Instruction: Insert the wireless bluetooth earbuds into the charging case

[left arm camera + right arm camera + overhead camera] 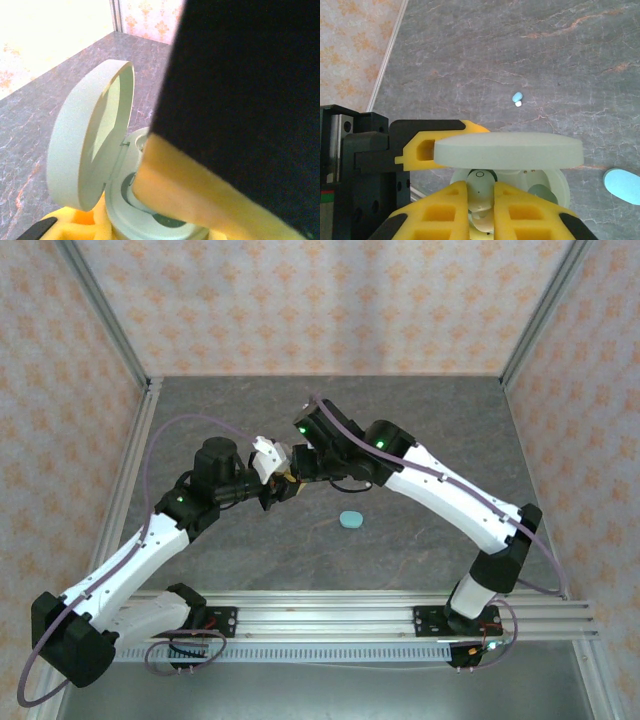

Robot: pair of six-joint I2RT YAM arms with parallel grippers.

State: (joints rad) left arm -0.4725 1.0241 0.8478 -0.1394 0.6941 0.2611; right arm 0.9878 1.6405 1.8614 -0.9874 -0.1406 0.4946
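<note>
The pale mint charging case (120, 195) is lifted off the table with its lid (90, 150) swung open, and my left gripper (266, 490) is shut on its base. My right gripper (481, 197) reaches into the open case from the other side and is shut on a whitish-mint earbud (482, 192), which sits in or just above the left well. The right well (542, 192) beside it shows dark and empty. The lid (507, 150) spans the right wrist view edge-on. In the left wrist view, a right-gripper pad (200, 190) covers most of the case's inside. A light teal earbud (517, 98) lies on the table.
A teal oval case (351, 519), closed, lies on the grey marbled table (420, 440) to the right of the two grippers. Metal frame posts and patterned walls enclose the back and sides. An aluminium rail (330, 615) runs along the near edge.
</note>
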